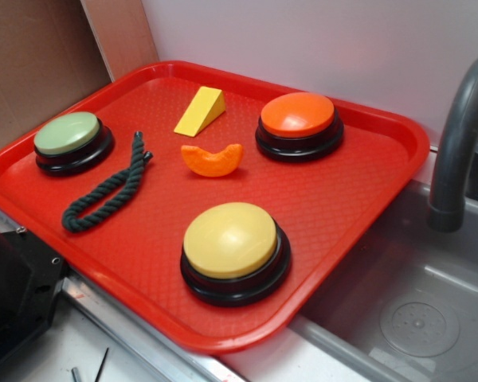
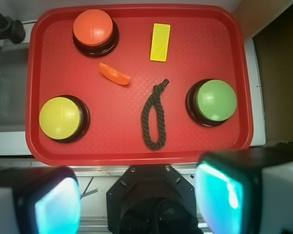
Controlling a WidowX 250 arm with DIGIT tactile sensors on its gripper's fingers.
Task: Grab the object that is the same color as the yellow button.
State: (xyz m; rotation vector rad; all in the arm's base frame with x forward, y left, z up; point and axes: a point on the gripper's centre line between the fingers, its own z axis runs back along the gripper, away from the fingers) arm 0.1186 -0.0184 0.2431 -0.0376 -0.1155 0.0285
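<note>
A small bright yellow wedge, the object [image 1: 200, 111] [image 2: 160, 42], lies at the far side of the red tray [image 1: 358, 199] [image 2: 97, 151]. The yellow button [image 1: 231, 243] [image 2: 61, 118], large with a black base, sits at the tray's near side. My gripper [image 2: 142, 204] shows only in the wrist view, high above the robot base and off the tray's near edge. Its two fingers stand wide apart with nothing between them. The gripper is far from the wedge.
On the tray also sit an orange-topped button [image 1: 298, 121] [image 2: 94, 30], a pale green-topped button [image 1: 70, 139] [image 2: 215, 101], an orange crescent piece [image 1: 213, 158] [image 2: 115, 74] and a dark green rope loop [image 1: 105, 196] [image 2: 154, 117]. A grey sink with a faucet [image 1: 459, 143] lies beside the tray.
</note>
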